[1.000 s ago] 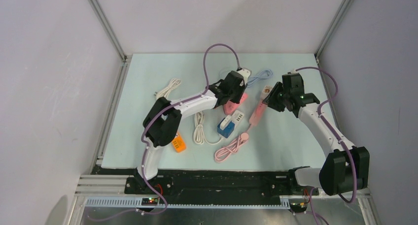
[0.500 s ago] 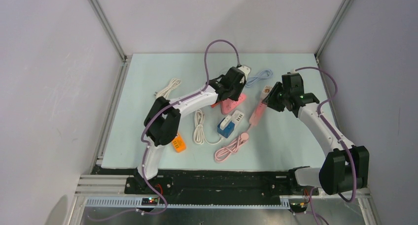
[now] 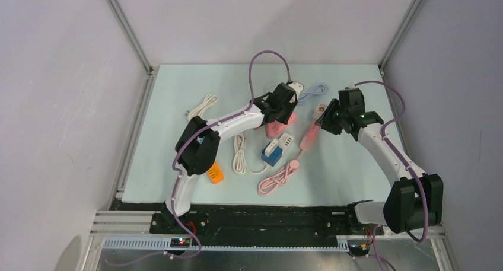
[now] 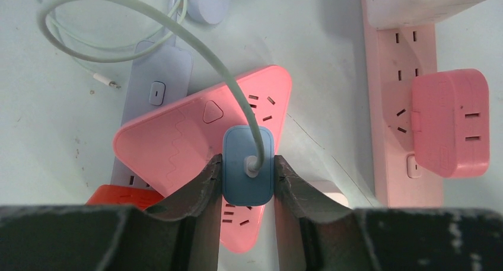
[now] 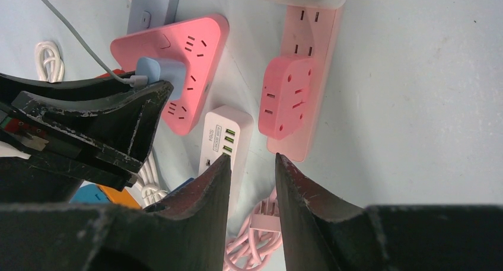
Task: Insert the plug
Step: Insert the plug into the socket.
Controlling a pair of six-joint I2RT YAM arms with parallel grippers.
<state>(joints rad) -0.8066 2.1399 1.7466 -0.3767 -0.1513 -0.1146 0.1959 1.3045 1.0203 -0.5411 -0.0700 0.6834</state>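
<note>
Left wrist view: my left gripper (image 4: 247,164) is clamped on the plug's (image 4: 240,149) long sides. It faces down onto the socket (image 4: 166,146), cable end up. My right gripper (image 5: 252,159) is slightly parted and empty.

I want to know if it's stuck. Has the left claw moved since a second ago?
Yes, a little. In the top view the left claw has barely shifted and is still over the pink triangular power strip.

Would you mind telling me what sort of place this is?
Probably a robotics lab test cell: a table walled by white panels on aluminium framing, left arm and right arm bolted at its near edge, and a pink triangular power strip among cables.
</note>
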